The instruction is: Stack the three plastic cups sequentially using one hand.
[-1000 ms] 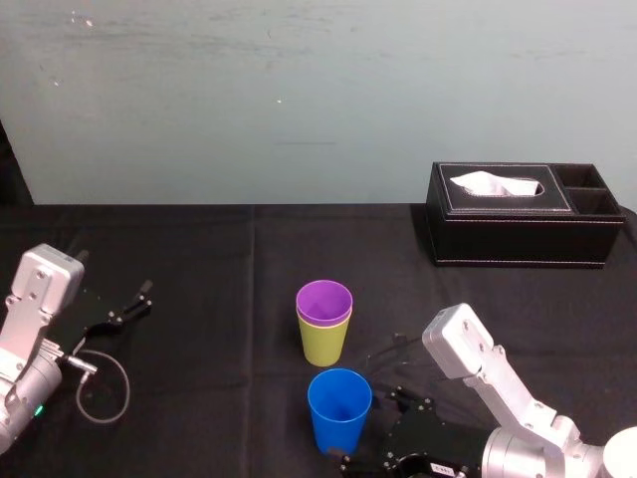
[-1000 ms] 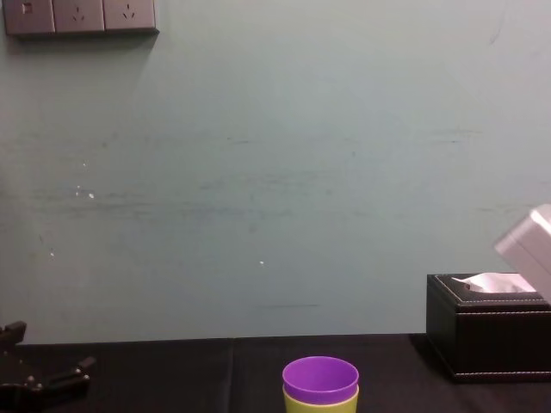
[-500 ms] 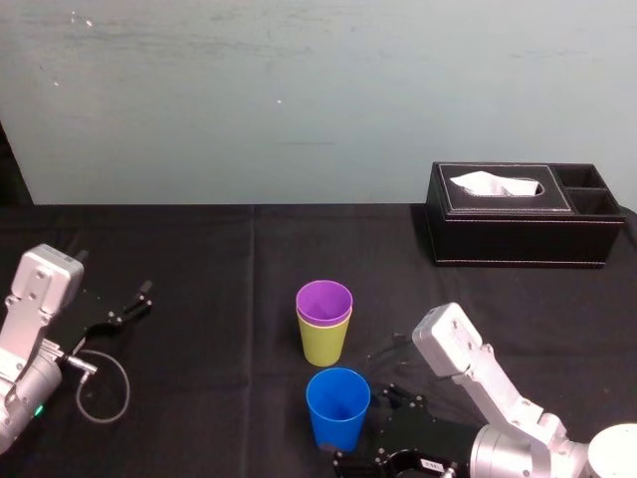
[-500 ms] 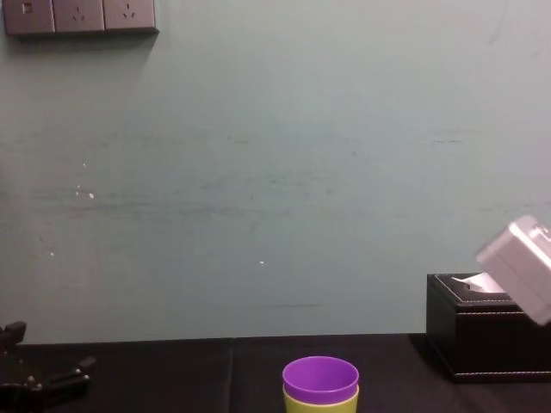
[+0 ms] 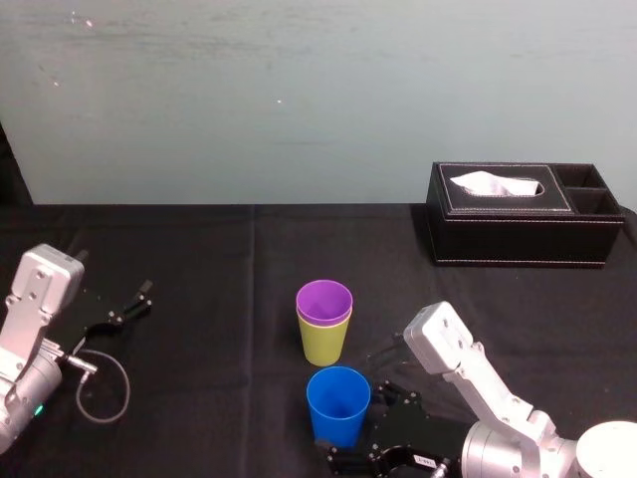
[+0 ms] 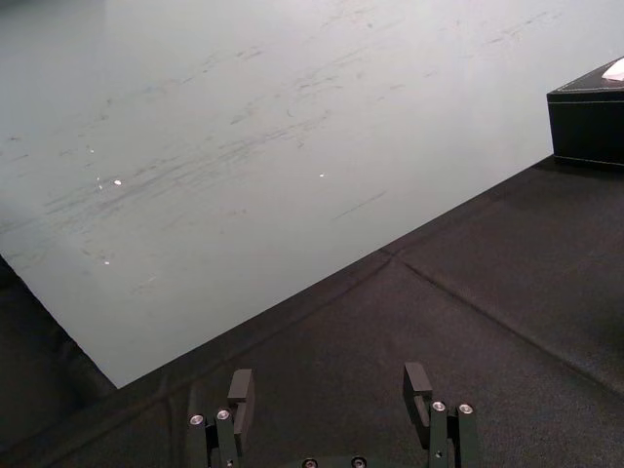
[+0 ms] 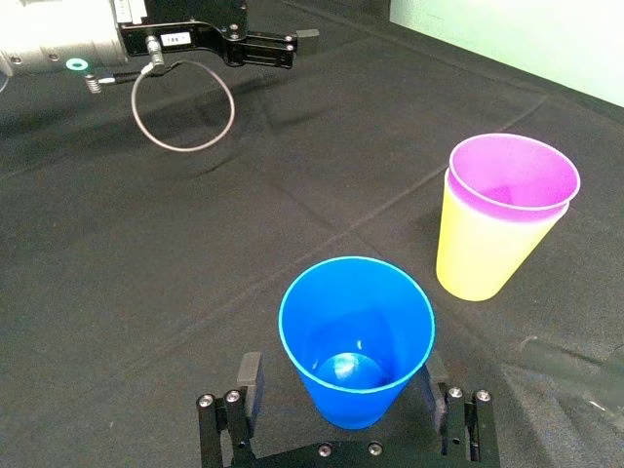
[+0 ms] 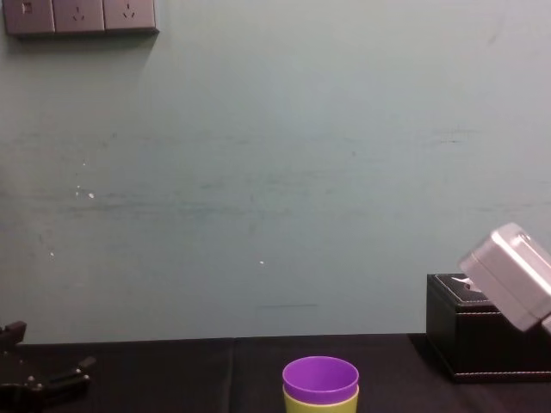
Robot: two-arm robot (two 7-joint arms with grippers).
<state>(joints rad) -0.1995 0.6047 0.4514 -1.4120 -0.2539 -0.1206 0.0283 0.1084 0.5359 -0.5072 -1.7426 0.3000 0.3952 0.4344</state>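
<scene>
Blue cup [image 7: 356, 336] stands just beside the purple cup [image 7: 514, 175] nested in the yellow-green cup [image 7: 483, 258]; right gripper [image 7: 342, 375] straddles the blue one's base, jaws spread, not pinching; probably light, slick, flexible, so squeeze gently mid-wall; left gripper [image 6: 330, 380] idles spread, well apart.

We see the blue cup [image 7: 356, 322], flanked by the matt black right tool [image 7: 341, 382], as smooth plastic with a glossy, reflecting bottom. Beyond the tool, the purple cup [image 7: 514, 174] and yellow-green cup [image 7: 476, 258] look like smooth satin plastic. A matt black cloth [image 5: 199, 269], faintly creased, covers the counter [image 5: 557, 299]. Farther off, the tissue box [image 5: 518, 237] resembles stitched black leather.
</scene>
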